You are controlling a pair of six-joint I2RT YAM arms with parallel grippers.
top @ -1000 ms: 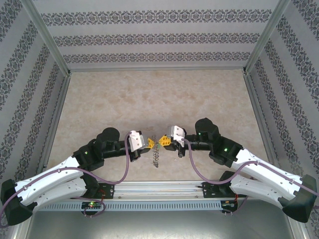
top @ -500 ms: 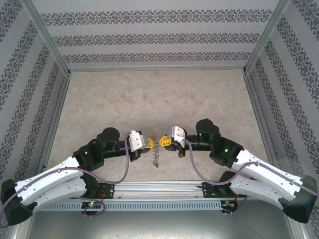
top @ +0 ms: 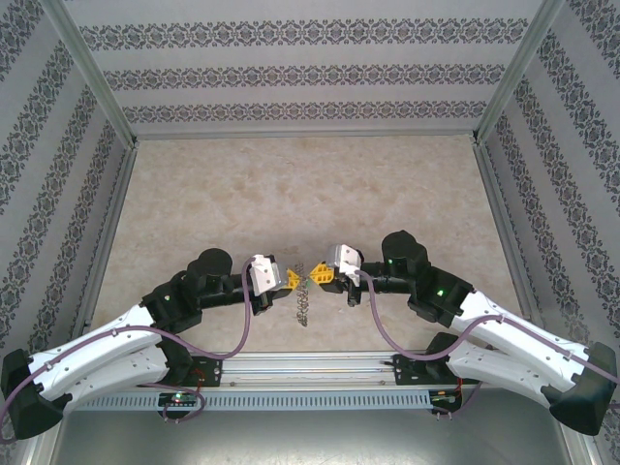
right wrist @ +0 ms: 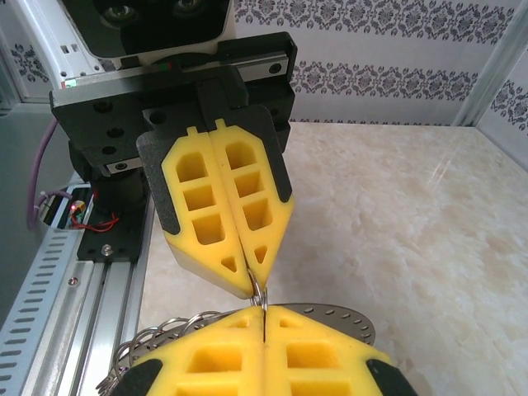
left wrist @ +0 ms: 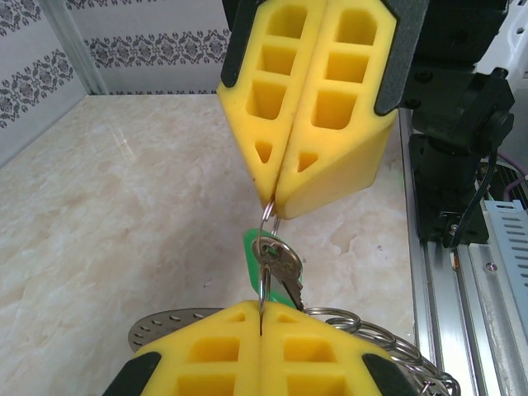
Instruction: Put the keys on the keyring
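Note:
My left gripper (left wrist: 261, 312) and right gripper (left wrist: 274, 210) meet tip to tip, high over the table. Both are shut on one small silvery split ring (left wrist: 266, 227) stretched between them. On that ring hang a key with a bright green head (left wrist: 250, 256) and a silver key (left wrist: 285, 264). The keyring shows as a perforated grey metal disc (left wrist: 165, 322) with a chain of silvery loops (left wrist: 388, 342) under my left fingers. From above it looks like a wiry coil (top: 302, 303) hanging below the left gripper (top: 291, 281) and right gripper (top: 316, 277).
The marble-patterned tabletop (top: 300, 194) stretches away behind the grippers. Patterned walls (top: 310, 68) close in the back and sides. An aluminium rail (top: 310, 366) with the arm bases runs along the near edge.

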